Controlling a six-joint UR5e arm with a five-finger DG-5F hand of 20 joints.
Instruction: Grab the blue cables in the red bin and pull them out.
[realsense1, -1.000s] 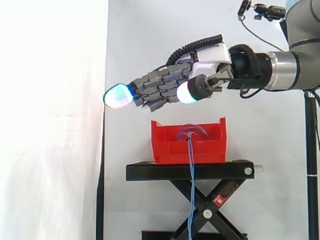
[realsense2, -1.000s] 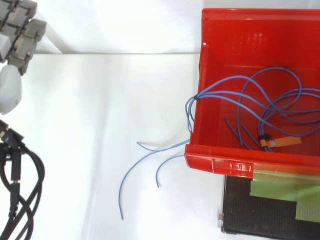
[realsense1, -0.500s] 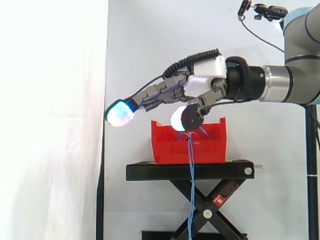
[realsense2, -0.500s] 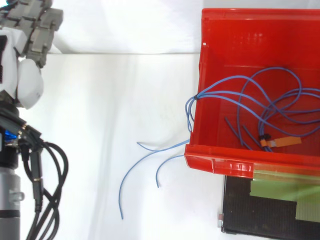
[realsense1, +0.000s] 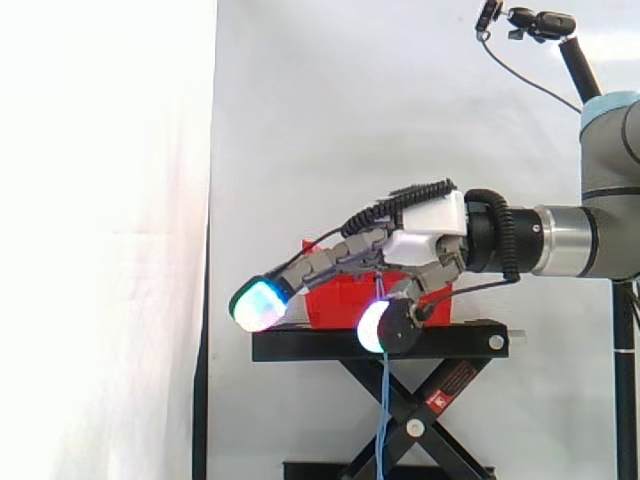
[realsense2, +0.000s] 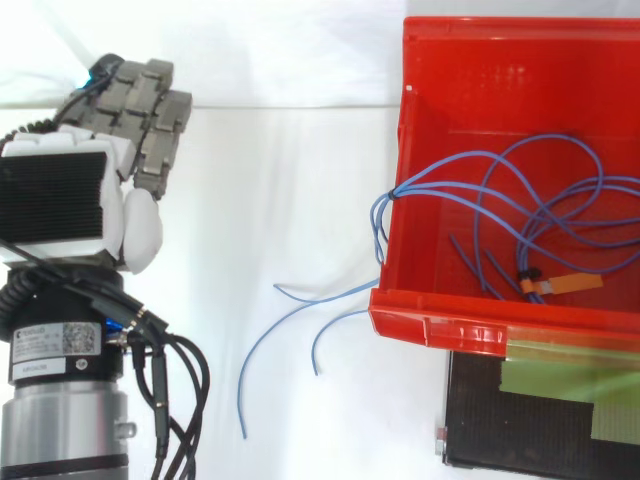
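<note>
Thin blue cables (realsense2: 545, 215) loop inside the red bin (realsense2: 510, 75) and spill over its left wall, with loose ends (realsense2: 285, 335) trailing outside. In the side view the cables (realsense1: 383, 410) hang down below the black stand (realsense1: 300, 345). My hand (realsense2: 95, 185) is open, its fingers stretched out and holding nothing. In the top view it lies well to the left of the bin, apart from the cables. In the side view the hand (realsense1: 400, 245) is level with the bin (realsense1: 335, 305) and covers most of it.
The bin rests on a black scissor stand (realsense2: 540, 415) with green tape on its top. A white curtain (realsense1: 100, 240) hangs behind and to the left. An orange tag (realsense2: 565, 283) lies in the bin among the cables.
My hand has come down from above the bin to the bin's height and moved further into the top view from its left. The cables have not moved.
</note>
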